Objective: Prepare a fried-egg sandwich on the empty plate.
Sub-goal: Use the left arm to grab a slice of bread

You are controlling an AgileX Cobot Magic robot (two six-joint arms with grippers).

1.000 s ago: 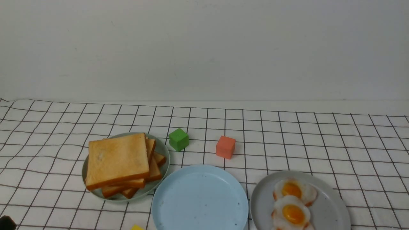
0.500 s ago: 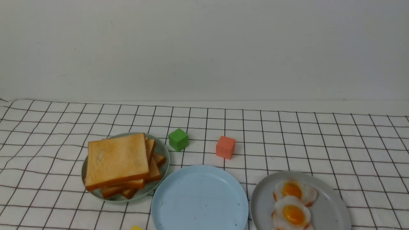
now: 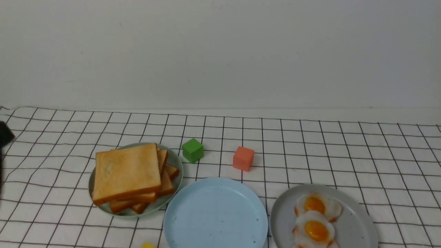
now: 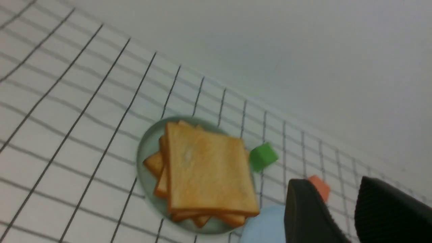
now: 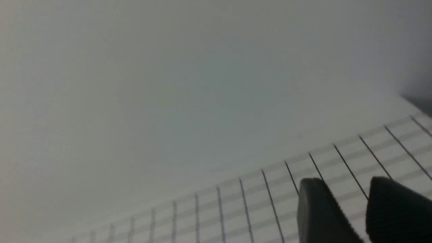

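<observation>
The light blue plate (image 3: 215, 213) lies bare at the front centre; its edge also shows in the left wrist view (image 4: 266, 226). A pile of plain toast slices (image 3: 128, 174) sits on a pale green plate (image 3: 174, 159) to its left, and shows in the left wrist view (image 4: 209, 179). Two toy fried eggs (image 3: 315, 220) lie on a grey plate (image 3: 358, 227) to its right. No fried-egg sandwich is in view. My left gripper (image 4: 334, 182) is open and empty, in the air left of the toast. My right gripper (image 5: 344, 180) is open and empty over bare cloth.
A green cube (image 3: 192, 150) and an orange-red cube (image 3: 243, 158) stand behind the blue plate. A small yellow thing (image 3: 147, 245) peeks in at the front edge. A dark part of my left arm (image 3: 4, 136) shows at the far left. A checked cloth covers the table.
A dark part of my left arm was at the bottom left corner a second ago, left the view, and now shows higher at the left edge. The plates and food have not moved.
</observation>
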